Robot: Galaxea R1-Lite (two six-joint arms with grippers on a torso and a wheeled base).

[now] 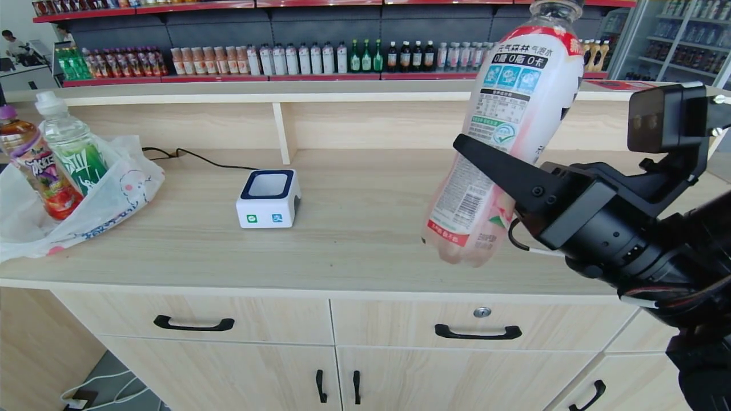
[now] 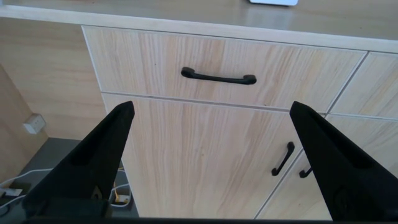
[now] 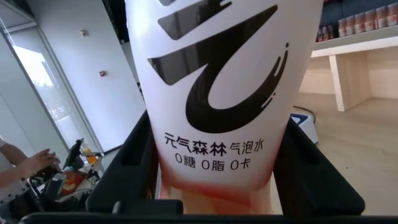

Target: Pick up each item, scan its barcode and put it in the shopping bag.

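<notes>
My right gripper [image 1: 505,171] is shut on a pink and white drink bottle [image 1: 502,131], held tilted in the air above the right part of the counter, its barcode facing my head camera, not the scanner. In the right wrist view the bottle [image 3: 217,93] sits between the two black fingers [image 3: 134,165]. The white barcode scanner [image 1: 268,198] stands mid-counter. A white shopping bag [image 1: 85,211] lies at the left with two bottles [image 1: 71,145] in it. My left gripper [image 2: 208,134] is open, low in front of the cabinet drawers.
A black cable [image 1: 194,158] runs from the scanner toward the back left. The counter has a raised back ledge with a divider [image 1: 282,134]. Drawers with black handles [image 1: 478,332] lie below the front edge. Shelves of drinks stand behind.
</notes>
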